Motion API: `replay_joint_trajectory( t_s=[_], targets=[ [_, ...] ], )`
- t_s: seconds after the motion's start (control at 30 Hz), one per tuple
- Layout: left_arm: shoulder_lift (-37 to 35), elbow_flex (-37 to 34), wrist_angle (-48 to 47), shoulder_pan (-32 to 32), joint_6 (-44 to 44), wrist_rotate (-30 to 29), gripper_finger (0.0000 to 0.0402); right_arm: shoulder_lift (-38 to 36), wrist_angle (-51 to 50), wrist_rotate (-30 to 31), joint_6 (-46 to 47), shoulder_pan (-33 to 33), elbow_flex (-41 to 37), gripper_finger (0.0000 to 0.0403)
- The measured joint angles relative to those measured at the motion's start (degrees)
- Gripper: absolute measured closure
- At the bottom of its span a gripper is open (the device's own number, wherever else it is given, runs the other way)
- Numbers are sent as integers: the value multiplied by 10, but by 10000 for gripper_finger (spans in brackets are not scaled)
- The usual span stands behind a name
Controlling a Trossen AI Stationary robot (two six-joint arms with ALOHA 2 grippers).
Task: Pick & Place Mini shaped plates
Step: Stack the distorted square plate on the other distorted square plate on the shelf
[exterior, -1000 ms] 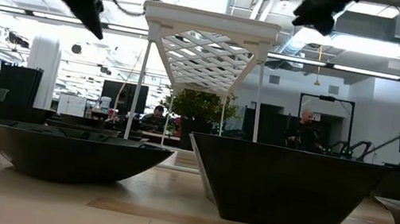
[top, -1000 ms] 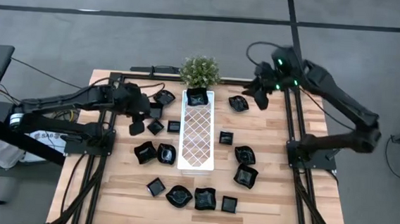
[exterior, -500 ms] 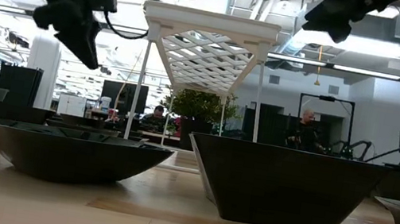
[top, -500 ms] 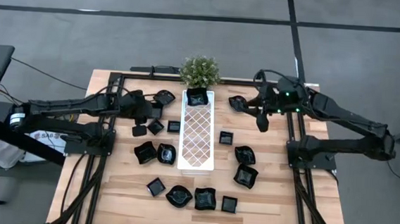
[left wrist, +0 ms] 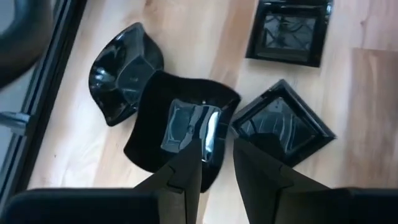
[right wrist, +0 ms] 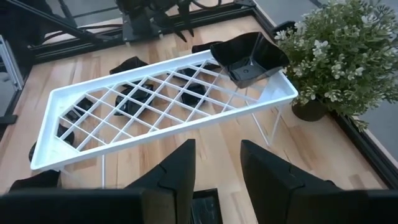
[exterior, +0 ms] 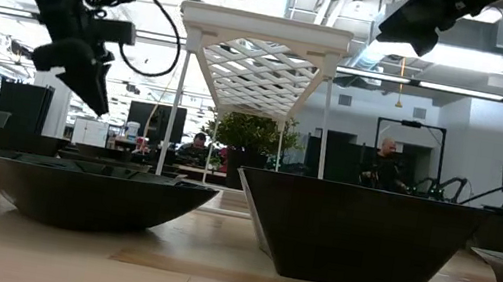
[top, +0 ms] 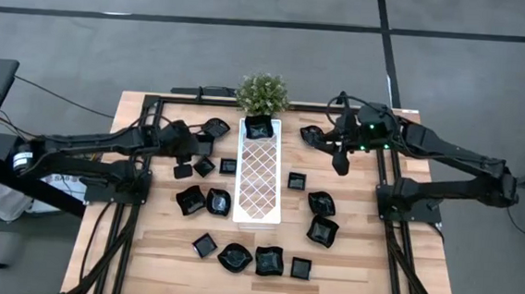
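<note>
Here the white lattice tray serves as the landmark: it runs lengthwise down the middle of the desk, with a potted plant at its far end and a single black dish already resting on that end. The other mini shaped plates lie scattered on the desk along both long sides of the tray and past its near end. The left pincer hangs low over the cluster on the tray's left side, toward the plant end, its fingers slightly spread and holding nothing; directly beyond its tips sits a wavy-edged plate, flanked by a leaf-like plate on one side and a square plate on the other, both touching or nearly touching it. This is the relation the next move seems to turn on: the wavy plate lies straight ahead of the left pincer, its raised rim roughly in line with the gap between the fingers, so a short descent looks enough, though the crowding neighbours could be nudged. The right pincer is on the tray's right side, also toward the plant end, raised above the desk and likewise partly spread and empty; in its wrist view it faces the tray's long side, with a small square plate just below its fingers. The left arm appears the nearer to a grasp.
</note>
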Motion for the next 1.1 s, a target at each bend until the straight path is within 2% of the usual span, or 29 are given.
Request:
replay_joint_trajectory(
  t_s=[0.27,0.53,1.1],
  targets=[
    [46,-2,10,7,6,23,307,0,-1,0,-9,0,0,280],
    [104,-2,25,7,14,14,307,0,-3,-2,-9,0,0,280],
    [108,-19,54,7,27,-8,307,0,-4,-2,-14,0,0,280]
  ],
)
